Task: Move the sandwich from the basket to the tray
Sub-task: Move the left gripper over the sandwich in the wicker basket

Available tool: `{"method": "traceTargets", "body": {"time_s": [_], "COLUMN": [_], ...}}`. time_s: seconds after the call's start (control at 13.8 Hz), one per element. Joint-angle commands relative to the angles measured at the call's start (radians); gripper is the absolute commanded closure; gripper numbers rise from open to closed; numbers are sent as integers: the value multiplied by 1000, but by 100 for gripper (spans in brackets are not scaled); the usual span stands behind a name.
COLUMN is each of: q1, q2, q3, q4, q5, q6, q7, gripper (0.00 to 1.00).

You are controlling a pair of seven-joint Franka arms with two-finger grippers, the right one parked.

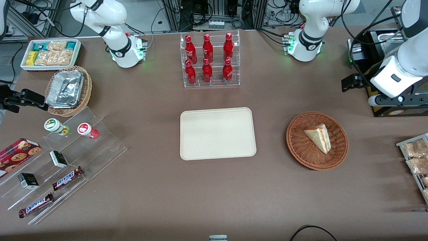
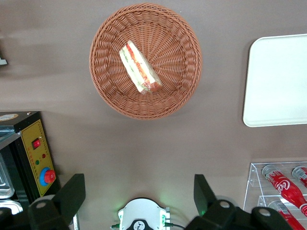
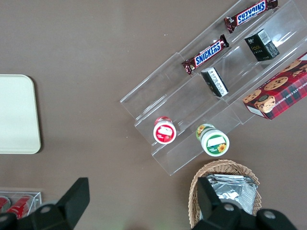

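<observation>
nearest the camera: two snickers bars point(image 1: 36, 205) on a clear stepped stand point(image 1: 63, 157), toward the parked arm's end of the table point(image 1: 160, 197); small dark boxes point(image 1: 28, 180), two capped cups point(image 1: 56, 126) and a cookie box point(image 1: 18, 152) share that stand.
gripper point(image 2: 139, 203): up above the table, close to the arm's base, farther from the front camera than the basket; its two dark fingers point(image 2: 72, 194) stand wide apart with nothing between them.
sandwich point(image 1: 319, 136): lies in the basket, about mid-basket, touching only the wicker.
sandwich axis: long cut edge runs diagonally; in the front view the red, white and green edge faces the working arm's end, and the narrow tip points down toward the front camera.
basket point(image 1: 297, 147): round reddish-brown wicker, on the table beside the tray, toward the working arm's end; holds just the sandwich.
tray point(image 1: 217, 133): cream, flat, mid-table, apart from the basket with bare cloth between.
in the way: open table between basket and tray.
bottle rack point(image 1: 210, 60): clear, six red bottles, farther from the front camera than the tray.
tan basket point(image 1: 68, 90): holds foil containers.
white bin point(image 1: 50, 53): holds snack packets.
yellow panel box point(image 2: 36, 155): near the gripper, red button on it.
</observation>
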State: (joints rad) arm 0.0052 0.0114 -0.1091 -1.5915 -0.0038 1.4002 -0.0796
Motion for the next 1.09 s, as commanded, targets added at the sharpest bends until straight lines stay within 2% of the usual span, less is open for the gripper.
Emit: {"method": "traceTargets", "body": {"time_s": [0.0,0.29,0.44,1.02], "q1": [9,9,10,35], "q2": [-4,21,30,42], "q3": [-6,-6,-6,2], "q4": [5,-30,-77,-405], "q5": [-7,-1,34,48], "q6": [3,58,118,538], "q7": [23,20,17,-18], "gripper": [0,0,0,0]}}
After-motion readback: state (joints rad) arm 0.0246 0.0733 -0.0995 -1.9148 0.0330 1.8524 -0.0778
